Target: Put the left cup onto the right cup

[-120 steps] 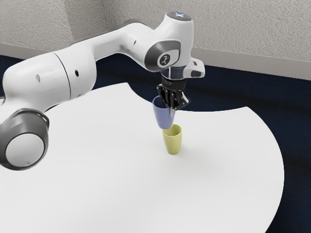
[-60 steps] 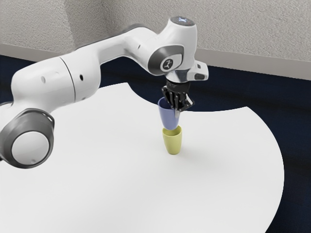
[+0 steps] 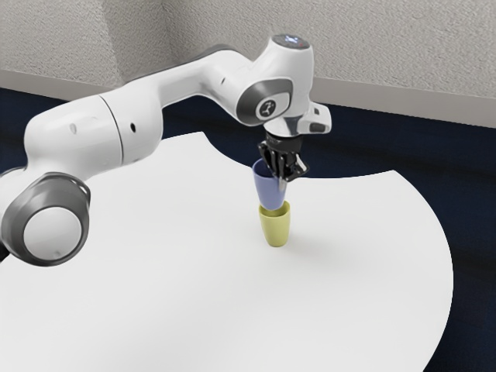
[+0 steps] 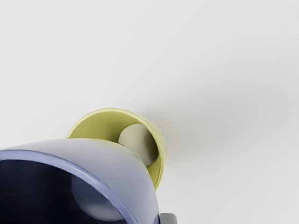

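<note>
Cups, two in all, are in view, one held just above the other on a white worktop [image 3: 155, 294] with a rounded edge: one blue cup [image 3: 268, 188] and one yellow cup [image 3: 275, 226]. The yellow cup stands upright on the worktop with its mouth up, near the far edge and well apart from the near edge. The blue cup also has its mouth up and its base down. Its long axis runs close to vertical, with the rim leaning slightly toward the exterior view's left. Its base is just above the yellow cup's mouth, and all of its body is above the yellow rim. One white robot arm [image 3: 155, 101] reaches in from the exterior view's left. Its single black hand [image 3: 283, 172] points down, with its fingers clamped on the blue cup's rim on the side toward the exterior view's right. A grey joint cap [image 3: 266, 105] on the arm carries a small pale emblem, too small to read. From the wrist camera, the blue cup [image 4: 93, 163] looms just under the hand, its dark inside showing. The yellow cup [image 4: 107, 123] opens behind it, with its pale inner floor in sight, against the plain worktop [image 4: 187, 56].
</note>
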Available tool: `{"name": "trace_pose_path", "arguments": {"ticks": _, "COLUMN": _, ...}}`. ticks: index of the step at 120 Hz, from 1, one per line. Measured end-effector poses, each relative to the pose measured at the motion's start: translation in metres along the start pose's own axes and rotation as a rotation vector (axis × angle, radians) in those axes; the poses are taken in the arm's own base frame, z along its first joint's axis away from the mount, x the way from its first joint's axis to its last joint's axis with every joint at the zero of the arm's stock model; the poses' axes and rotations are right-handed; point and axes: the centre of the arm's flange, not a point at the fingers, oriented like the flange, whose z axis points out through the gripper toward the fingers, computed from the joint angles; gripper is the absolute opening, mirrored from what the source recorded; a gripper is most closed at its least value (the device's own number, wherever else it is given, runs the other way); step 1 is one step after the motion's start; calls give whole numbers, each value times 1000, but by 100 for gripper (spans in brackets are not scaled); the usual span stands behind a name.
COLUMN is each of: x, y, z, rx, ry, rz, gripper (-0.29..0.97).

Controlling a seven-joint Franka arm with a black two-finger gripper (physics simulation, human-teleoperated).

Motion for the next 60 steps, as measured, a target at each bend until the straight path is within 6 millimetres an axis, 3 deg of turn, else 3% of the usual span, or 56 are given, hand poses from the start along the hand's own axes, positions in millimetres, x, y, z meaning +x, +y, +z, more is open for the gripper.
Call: {"name": "trace_pose_path", "arguments": {"ticks": 60, "x": 5, "y": 2, "z": 12, "rx": 0, "ry": -2, "rz": 10, "gripper": -10}}
